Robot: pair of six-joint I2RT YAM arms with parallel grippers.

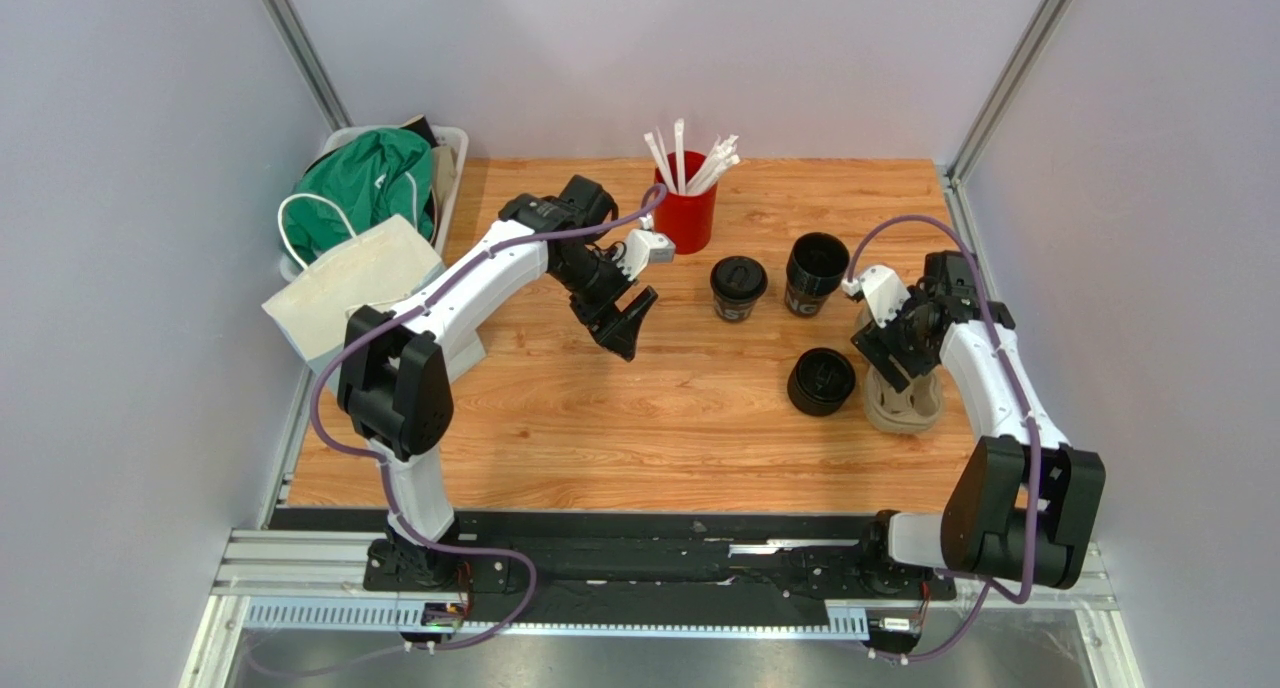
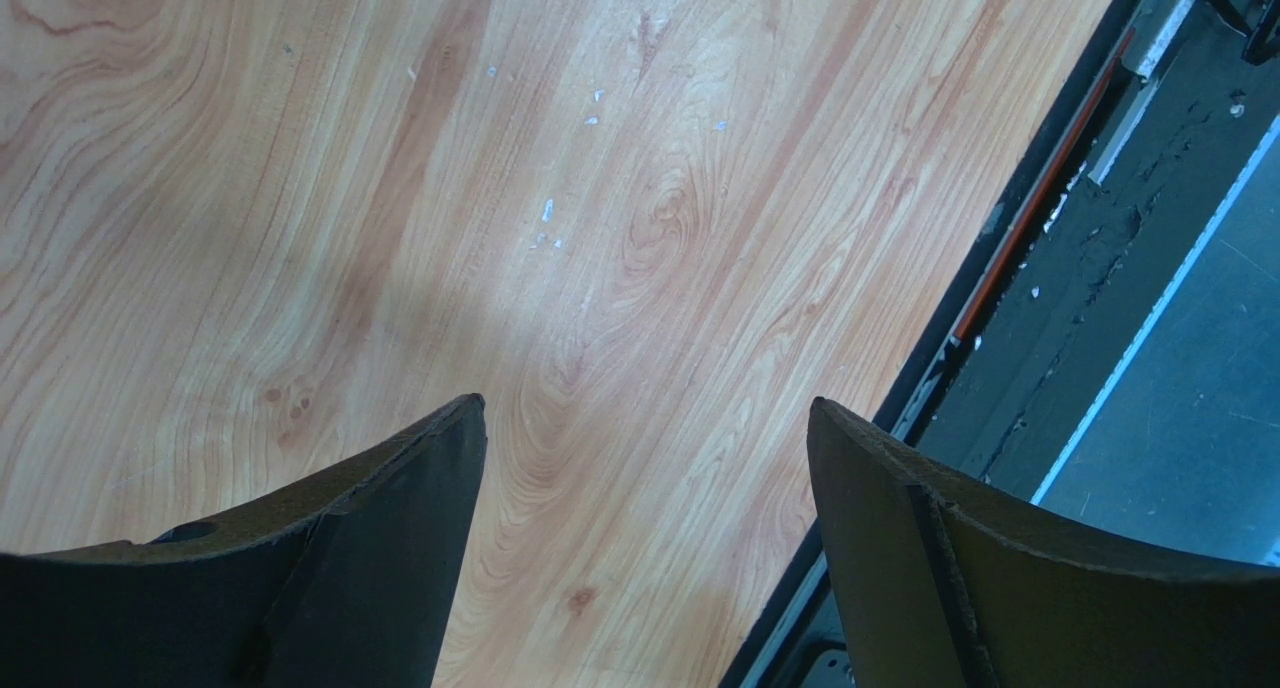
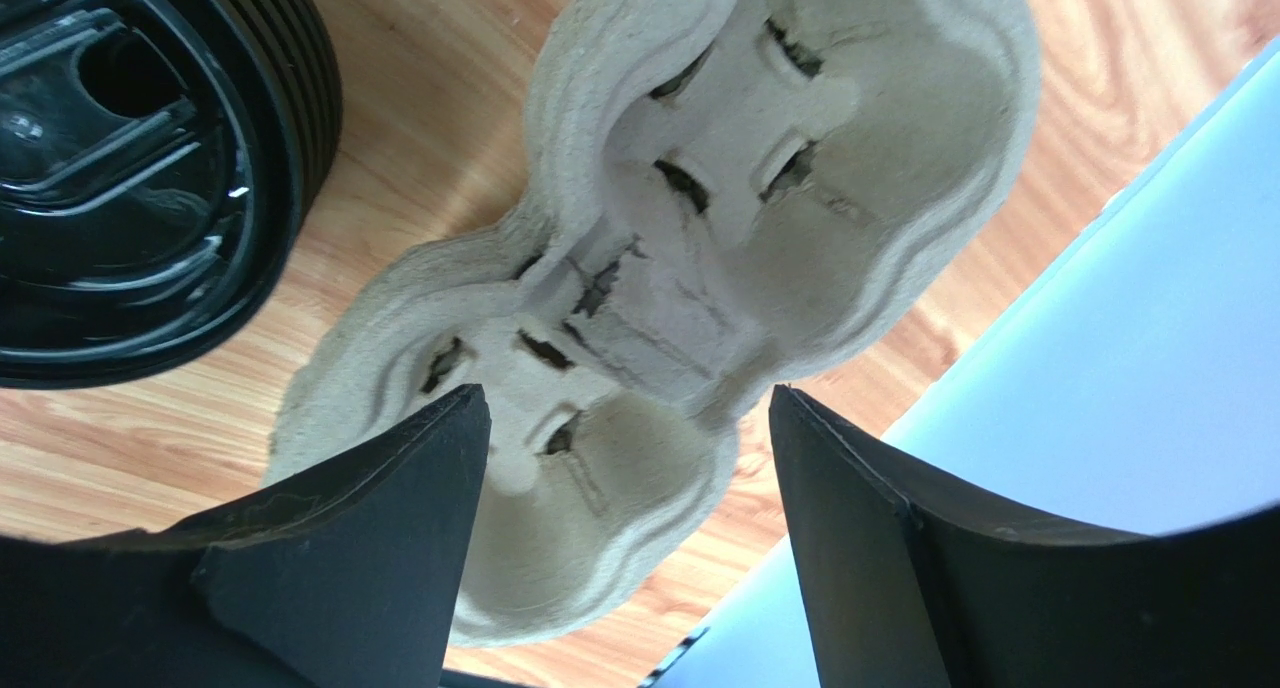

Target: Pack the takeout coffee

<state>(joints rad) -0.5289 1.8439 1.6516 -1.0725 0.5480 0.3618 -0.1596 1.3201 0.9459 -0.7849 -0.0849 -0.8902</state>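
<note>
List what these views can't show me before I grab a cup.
- Cup carrier: top view, the right gripper covers most of it.
- Nearest coffee cup: right wrist view, cut off by the frame edge.
- Rear right cup: top view, too small and dark to tell if lidded.
- Left wrist view: only table, no cups.

Wooden table (image 1: 601, 418), three black cups (image 1: 738, 286) (image 1: 816, 273) (image 1: 822, 381), red cup of straws (image 1: 685, 217), pulp carrier (image 1: 906, 403) near right edge

Left pincer (image 2: 646, 406) at 6 o'clock, fingers spread apart above wood-grain bench (image 2: 451, 193); black base rail (image 2: 1112, 223) at 3 o'clock
</note>
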